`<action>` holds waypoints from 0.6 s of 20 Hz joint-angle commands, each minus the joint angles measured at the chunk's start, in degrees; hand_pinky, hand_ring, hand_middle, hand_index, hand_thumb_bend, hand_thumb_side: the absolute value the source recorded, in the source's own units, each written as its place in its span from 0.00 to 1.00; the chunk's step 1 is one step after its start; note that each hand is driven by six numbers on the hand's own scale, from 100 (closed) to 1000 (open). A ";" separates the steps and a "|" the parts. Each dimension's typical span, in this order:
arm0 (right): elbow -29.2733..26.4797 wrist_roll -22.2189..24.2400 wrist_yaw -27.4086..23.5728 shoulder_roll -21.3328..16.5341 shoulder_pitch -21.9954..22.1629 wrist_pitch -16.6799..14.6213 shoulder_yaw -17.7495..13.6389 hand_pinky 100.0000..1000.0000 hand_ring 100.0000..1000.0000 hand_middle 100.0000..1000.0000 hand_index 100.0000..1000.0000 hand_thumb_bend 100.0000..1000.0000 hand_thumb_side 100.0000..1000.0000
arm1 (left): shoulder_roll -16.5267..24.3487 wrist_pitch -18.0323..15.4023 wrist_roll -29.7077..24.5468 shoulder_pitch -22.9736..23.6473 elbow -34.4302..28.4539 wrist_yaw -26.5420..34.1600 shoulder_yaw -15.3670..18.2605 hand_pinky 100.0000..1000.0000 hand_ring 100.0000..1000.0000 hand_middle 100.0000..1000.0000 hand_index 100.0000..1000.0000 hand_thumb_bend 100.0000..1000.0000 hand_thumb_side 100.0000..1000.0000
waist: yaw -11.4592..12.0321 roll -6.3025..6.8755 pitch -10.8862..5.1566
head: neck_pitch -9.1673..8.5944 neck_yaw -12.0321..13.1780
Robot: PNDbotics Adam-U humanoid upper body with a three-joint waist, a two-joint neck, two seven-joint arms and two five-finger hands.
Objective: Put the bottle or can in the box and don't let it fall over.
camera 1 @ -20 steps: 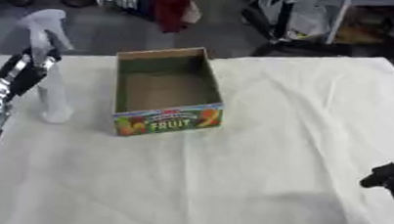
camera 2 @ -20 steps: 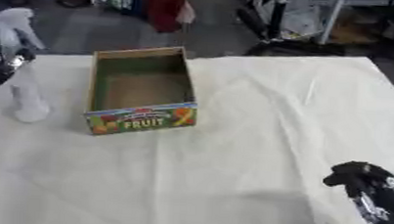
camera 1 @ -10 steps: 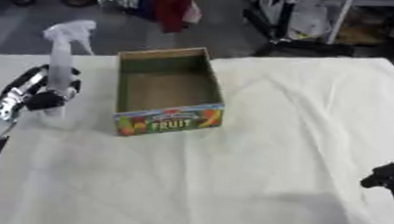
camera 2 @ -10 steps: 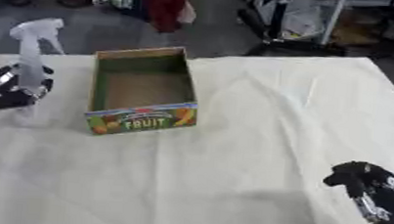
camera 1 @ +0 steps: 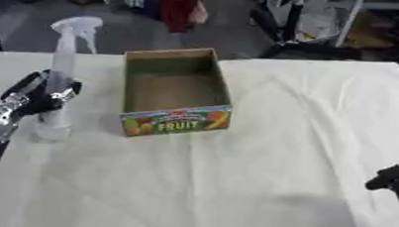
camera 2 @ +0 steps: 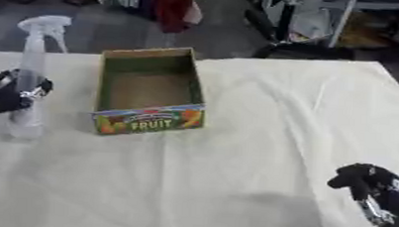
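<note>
Left eye view shows one table under a white cloth, and on it one open cardboard box with FRUIT printed on its near wall. One clear spray bottle stands upright just left of the box, the left hand curled round its middle. One right hand rests at the lower right corner, fingers curled on nothing.

Clear spray bottle upright, left of open cardboard FRUIT box.
</note>
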 commanded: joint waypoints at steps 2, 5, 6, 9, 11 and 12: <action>-1.08 -0.02 -0.42 -0.60 -0.19 -0.06 -0.18 0.63 0.59 0.50 0.67 0.00 0.46 | 3.41 3.83 -3.83 -1.31 -7.26 11.69 -0.80 0.25 0.14 0.00 0.43 0.00 0.63 | 0.22 0.08 -0.99 | -0.14 0.00; -1.04 -0.01 -0.39 -0.66 -0.12 -0.12 -0.19 0.63 0.59 0.50 0.67 0.00 0.46 | 3.81 7.18 -5.59 -1.79 -11.57 17.42 -1.84 0.25 0.14 0.00 0.43 0.00 0.64 | 0.33 0.08 -1.03 | -0.12 -0.02; -1.02 -0.02 -0.38 -0.67 -0.11 -0.13 -0.20 0.63 0.59 0.50 0.67 0.00 0.46 | 3.94 7.97 -5.83 -1.79 -12.32 18.36 -1.98 0.25 0.14 0.00 0.43 0.00 0.64 | 0.34 0.08 -1.03 | -0.12 -0.02; -1.00 -0.01 -0.38 -0.67 -0.10 -0.16 -0.18 0.63 0.59 0.50 0.67 0.00 0.46 | 4.11 9.16 -6.08 -1.75 -13.38 19.49 -2.13 0.27 0.16 0.00 0.44 0.00 0.64 | 0.33 0.07 -1.05 | -0.11 0.02; -0.89 0.46 -0.59 -0.45 0.00 -0.17 0.58 0.63 0.59 0.50 0.67 0.00 0.46 | 2.34 8.26 -7.21 -3.53 -15.34 20.75 -3.93 0.27 0.17 0.01 0.45 0.00 0.64 | -0.97 -0.08 -1.49 | 0.11 1.44; -0.88 0.56 -0.67 -0.44 -0.02 -0.18 0.64 0.63 0.59 0.50 0.67 0.00 0.46 | 1.04 8.08 -8.01 -4.83 -16.68 21.58 -5.24 0.28 0.18 0.02 0.46 0.00 0.64 | -1.02 -0.07 -1.47 | 0.04 1.46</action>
